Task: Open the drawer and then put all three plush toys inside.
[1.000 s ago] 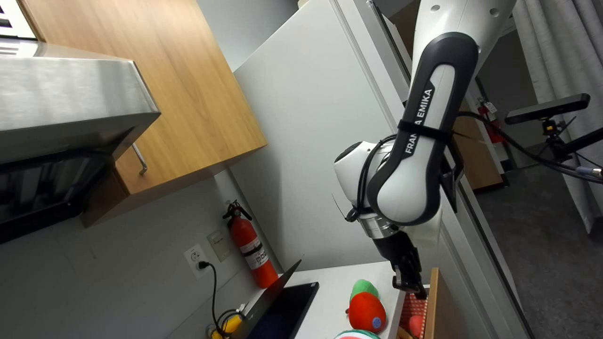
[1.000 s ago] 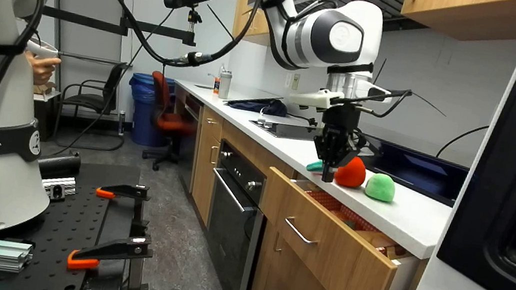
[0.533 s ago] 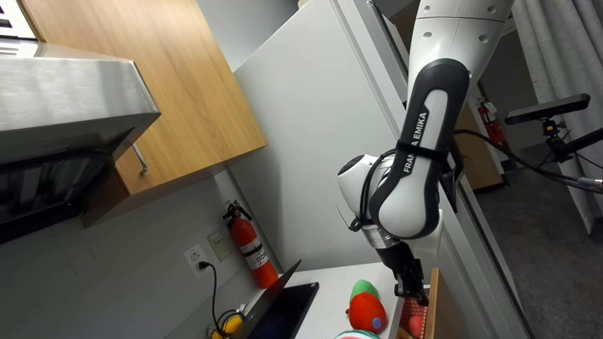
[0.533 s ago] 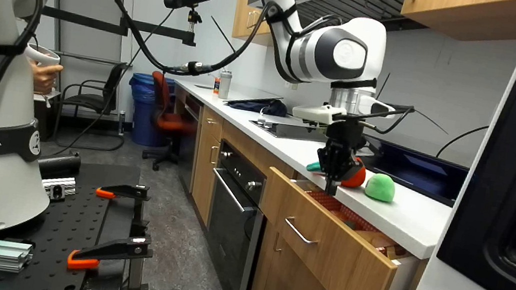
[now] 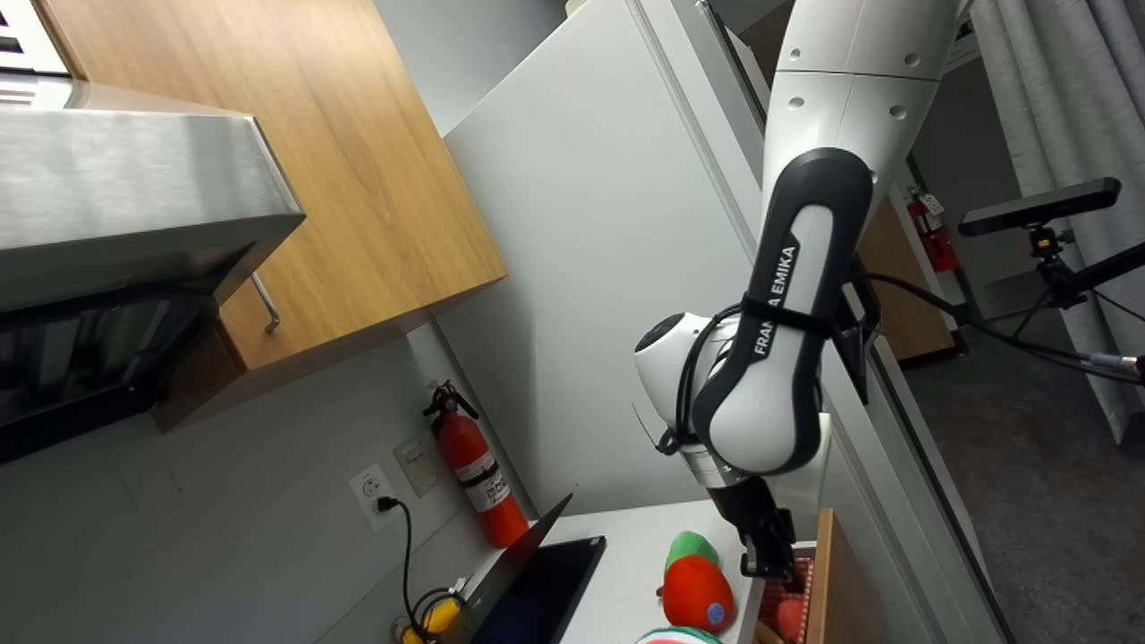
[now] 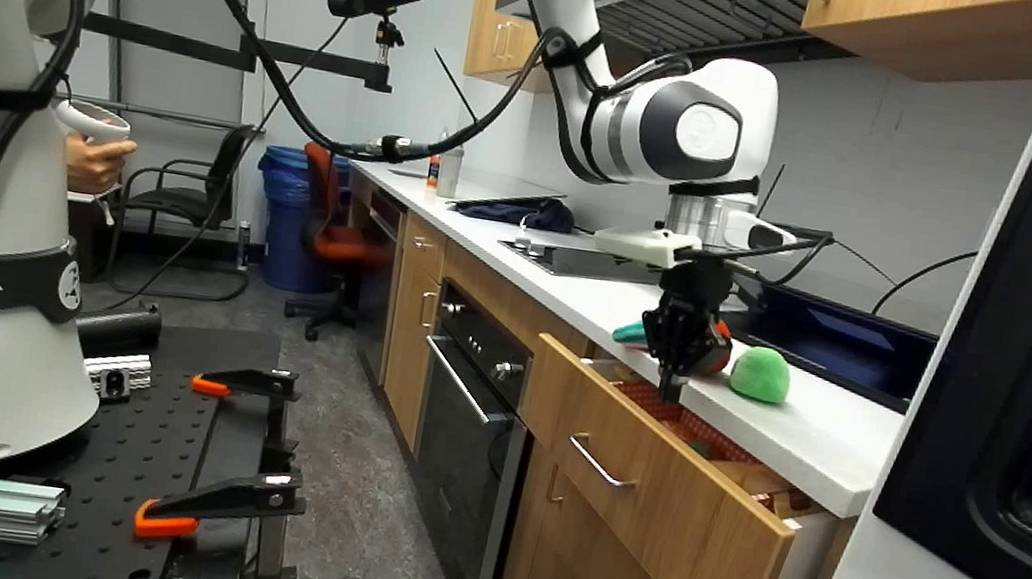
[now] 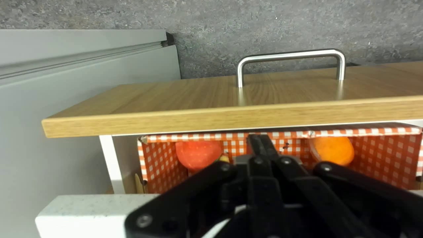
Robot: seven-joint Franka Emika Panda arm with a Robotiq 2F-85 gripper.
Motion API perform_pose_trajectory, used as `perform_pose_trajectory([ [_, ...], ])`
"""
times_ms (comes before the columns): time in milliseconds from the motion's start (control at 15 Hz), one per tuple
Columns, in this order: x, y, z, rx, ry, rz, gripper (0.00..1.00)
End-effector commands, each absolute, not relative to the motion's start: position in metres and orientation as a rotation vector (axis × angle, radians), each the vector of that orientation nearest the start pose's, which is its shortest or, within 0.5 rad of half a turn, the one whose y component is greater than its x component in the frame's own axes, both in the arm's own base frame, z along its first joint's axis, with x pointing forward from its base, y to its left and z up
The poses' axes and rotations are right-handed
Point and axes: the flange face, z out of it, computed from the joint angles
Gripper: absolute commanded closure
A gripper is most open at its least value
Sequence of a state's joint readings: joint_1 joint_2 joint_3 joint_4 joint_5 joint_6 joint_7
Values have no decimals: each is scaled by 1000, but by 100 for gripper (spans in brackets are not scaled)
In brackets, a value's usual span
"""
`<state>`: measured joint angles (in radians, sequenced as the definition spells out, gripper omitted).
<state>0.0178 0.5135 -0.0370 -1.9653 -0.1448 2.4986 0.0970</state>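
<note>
The drawer [image 6: 649, 490] stands open; its wooden rim [image 7: 231, 117] crosses the wrist view. The red plush toy [image 5: 698, 590] and the green plush toy [image 5: 689, 544] sit on the white counter beside it. In an exterior view the green toy [image 6: 760, 374] is plain, while the red toy [image 6: 721, 351] is mostly behind the gripper. My gripper [image 6: 669, 392] points down over the open drawer. Its fingertips lie together in the wrist view [image 7: 259, 136], shut with nothing seen between them. An orange round thing [image 7: 333, 150] lies in the drawer; I cannot tell if it is plush.
A red-checked box [image 7: 162, 165] lines the drawer and holds a red round thing [image 7: 198, 153]. A green-rimmed, pink-centred thing [image 5: 677, 636] lies on the counter by the red toy. The counter edge [image 6: 788, 439] and drawer handle [image 6: 601, 461] are close.
My gripper has moved down towards the open drawer, and to the right in an exterior view, covering more of the red toy. The drawer and toys have not moved.
</note>
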Motion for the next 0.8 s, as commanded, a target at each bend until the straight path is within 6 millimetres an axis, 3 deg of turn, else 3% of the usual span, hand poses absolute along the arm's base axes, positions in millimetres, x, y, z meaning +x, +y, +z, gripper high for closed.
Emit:
perform_pose_trajectory([
  [0, 634, -12, 203, -3247, 32, -88, 100],
  [733, 635, -22, 175, -3236, 74, -35, 100],
])
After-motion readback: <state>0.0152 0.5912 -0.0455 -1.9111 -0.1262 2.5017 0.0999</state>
